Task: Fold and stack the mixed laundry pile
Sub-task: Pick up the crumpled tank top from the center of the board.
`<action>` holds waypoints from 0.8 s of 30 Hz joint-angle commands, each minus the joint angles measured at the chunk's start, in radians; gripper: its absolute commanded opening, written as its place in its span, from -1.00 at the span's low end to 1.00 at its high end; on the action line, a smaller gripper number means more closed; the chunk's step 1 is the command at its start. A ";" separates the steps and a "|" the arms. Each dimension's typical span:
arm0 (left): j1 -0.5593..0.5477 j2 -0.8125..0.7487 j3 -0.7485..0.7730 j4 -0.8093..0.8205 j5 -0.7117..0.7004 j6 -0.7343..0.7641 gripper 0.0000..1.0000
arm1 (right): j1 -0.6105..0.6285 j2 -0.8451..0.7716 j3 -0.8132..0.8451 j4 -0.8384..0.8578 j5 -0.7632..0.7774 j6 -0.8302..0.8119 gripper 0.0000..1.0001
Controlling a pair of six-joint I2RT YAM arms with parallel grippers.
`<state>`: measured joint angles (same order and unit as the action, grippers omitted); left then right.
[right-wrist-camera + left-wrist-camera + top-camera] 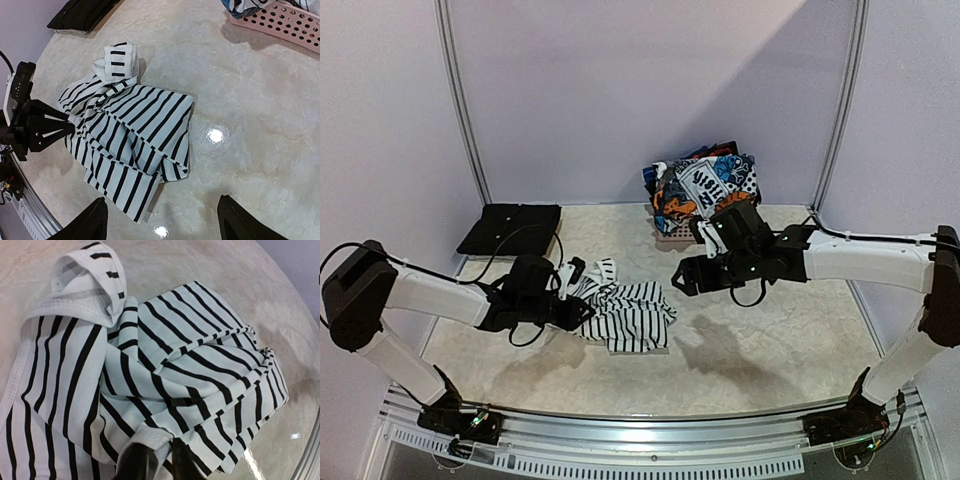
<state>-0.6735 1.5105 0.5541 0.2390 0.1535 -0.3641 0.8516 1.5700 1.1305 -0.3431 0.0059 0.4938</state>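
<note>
Left pincer (71, 119) nips the striped garment (135, 130), whose long axis runs far-left to near-right; right pincer (161, 200) stands open.

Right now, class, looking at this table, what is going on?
The left hand pinches an edge of the crumpled striped shirt lying on the table. The right hand hangs open to its right, holding nothing. More clothes wait in the pink basket at the back, and a black garment lies flat at the far left.
</note>
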 commanded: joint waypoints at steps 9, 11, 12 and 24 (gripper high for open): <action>0.004 -0.351 -0.057 -0.092 -0.142 0.005 -1.00 | 0.030 -0.026 -0.116 0.124 -0.070 0.030 0.46; 0.005 -0.475 -0.074 -0.158 -0.218 0.000 -1.00 | 0.050 -0.003 -0.119 0.143 -0.096 0.031 0.44; 0.005 -0.543 -0.080 -0.194 -0.245 -0.003 -1.00 | 0.060 0.006 -0.120 0.152 -0.102 0.031 0.43; 0.004 -1.004 -0.157 -0.463 -0.419 -0.047 -1.00 | 0.105 0.135 -0.069 0.222 -0.168 0.043 0.35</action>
<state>-0.6731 0.5144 0.4435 -0.1120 -0.1989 -0.3904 0.9428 1.6520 1.0218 -0.1604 -0.1200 0.5205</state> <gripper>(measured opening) 0.021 0.686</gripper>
